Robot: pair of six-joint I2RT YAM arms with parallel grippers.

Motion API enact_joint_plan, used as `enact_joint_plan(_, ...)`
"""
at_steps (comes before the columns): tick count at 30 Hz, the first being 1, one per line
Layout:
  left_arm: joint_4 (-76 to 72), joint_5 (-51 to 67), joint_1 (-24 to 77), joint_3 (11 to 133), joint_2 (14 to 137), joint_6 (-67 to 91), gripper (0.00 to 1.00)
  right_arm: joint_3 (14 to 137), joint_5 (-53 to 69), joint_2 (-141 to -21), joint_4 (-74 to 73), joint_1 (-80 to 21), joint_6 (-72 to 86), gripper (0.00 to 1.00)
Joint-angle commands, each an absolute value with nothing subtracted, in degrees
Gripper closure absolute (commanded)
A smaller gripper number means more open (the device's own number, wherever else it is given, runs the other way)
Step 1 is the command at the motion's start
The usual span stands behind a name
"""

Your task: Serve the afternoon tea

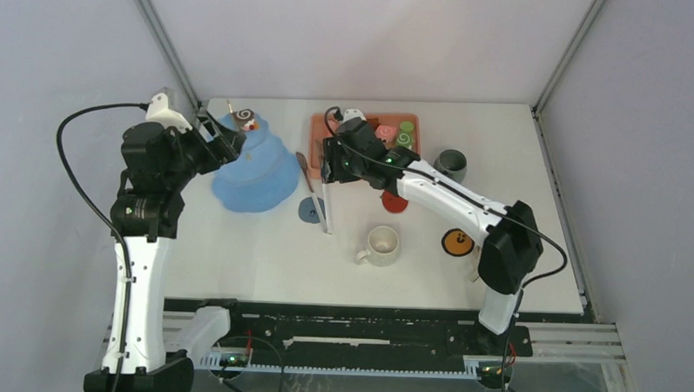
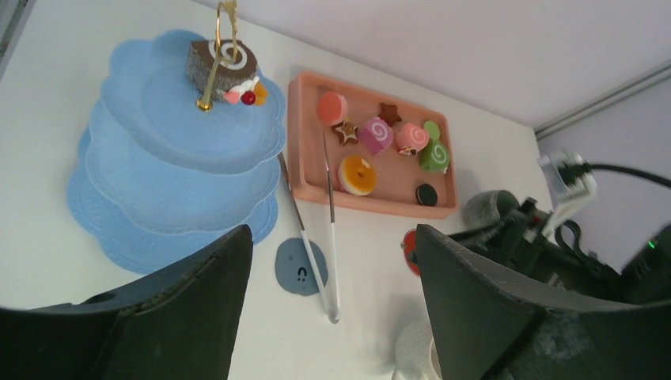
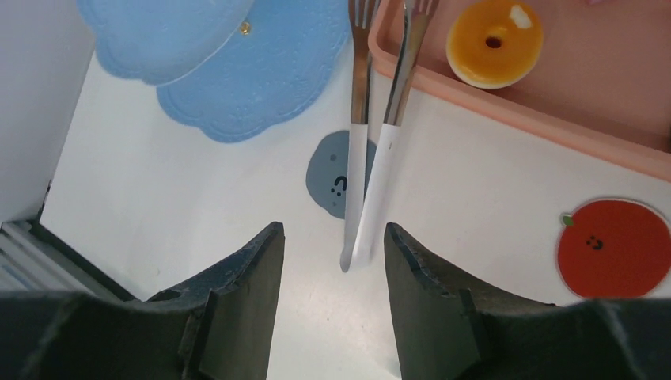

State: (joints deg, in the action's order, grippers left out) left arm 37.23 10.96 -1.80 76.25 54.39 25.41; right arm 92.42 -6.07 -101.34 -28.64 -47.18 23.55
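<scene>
The blue tiered dessert tower (image 1: 256,167) stands at the back left and carries a chocolate swirl roll (image 1: 245,118) on its top tier. My left gripper (image 1: 226,141) hovers at the tower's upper left edge, open and empty. In the left wrist view (image 2: 332,237) the tower (image 2: 158,158) and the roll (image 2: 224,67) lie ahead. Several pastries, including an orange donut (image 2: 357,175) and a purple swirl roll (image 2: 375,134), sit in the pink tray. My right gripper (image 1: 329,169) is open and empty over the tongs. A cream mug (image 1: 382,244) and a dark grey-green mug (image 1: 452,163) stand on the table.
The salmon-pink tray (image 1: 322,125) sits at the back centre. The thin metal tongs (image 1: 324,200) lie from its left rim across a blue coaster (image 1: 311,210). A red apple coaster (image 3: 613,237) and an orange coaster (image 1: 457,243) lie on the right. Frame posts stand at the back corners.
</scene>
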Motion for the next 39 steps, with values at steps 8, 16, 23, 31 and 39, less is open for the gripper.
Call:
enact_joint_plan(8, 37.09, 10.18, 1.43, 68.01, 50.36, 22.65, 0.2, 96.19, -6.89, -113.54, -25.95, -44.99, 34.16, 0.39)
enact_joint_plan(16, 36.76, 10.63, 1.81, 66.28, 50.28, 23.04, 0.2, 104.22, -9.83, -122.55, -27.49, -46.31, 34.14, 0.38)
enact_joint_plan(23, 36.75, 10.8, 1.91, 65.8, 50.3, 22.71, 0.2, 115.34, -19.34, -130.69, -34.62, -48.76, 31.59, 0.39)
enact_joint_plan(31, 36.83, 10.74, 1.89, 65.2, 49.99, 22.03, 0.2, 124.16, -29.89, -136.27, -41.28, -51.18, 30.76, 0.44)
enact_joint_plan(39, 36.91, 10.73, 1.93, 64.57, 49.57, 21.45, 0.2, 125.2, -29.67, -138.89, -41.56, -51.65, 30.16, 0.5)
